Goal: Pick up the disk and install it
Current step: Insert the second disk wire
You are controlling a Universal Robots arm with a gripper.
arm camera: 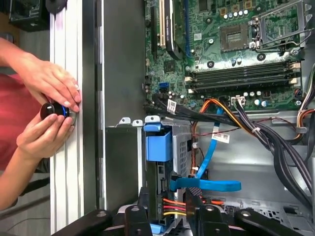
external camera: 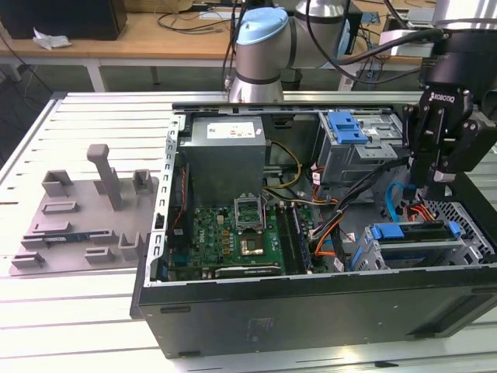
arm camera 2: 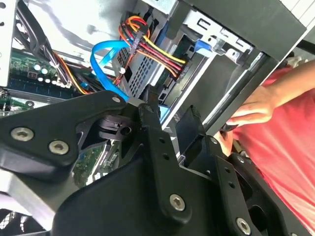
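The disk [external camera: 411, 231], silver with blue rails, stands on edge in the drive cage at the open computer case's [external camera: 233, 326] front corner, on the exterior view's right. My gripper [external camera: 436, 183] hangs just above it, apart from it. In the first wrist view the gripper [arm camera: 167, 195] stands open, its black fingers [arm camera: 143, 201] on either side of the disk's blue-tabbed end [arm camera: 157, 146]. Red, yellow and orange wires run between them. The second wrist view shows the gripper [arm camera 2: 170, 112] with nothing held in the gap.
A blue flat cable [arm camera: 209, 184] and wire bundles [arm camera: 231, 110] cross beside the cage. The motherboard [external camera: 233, 233] and power supply [external camera: 225, 155] fill the case's middle. A grey fixture plate [external camera: 78, 217] lies on the exterior view's left. A person's hands [arm camera: 49, 98] hold a black knob [arm camera: 53, 110] at the table edge.
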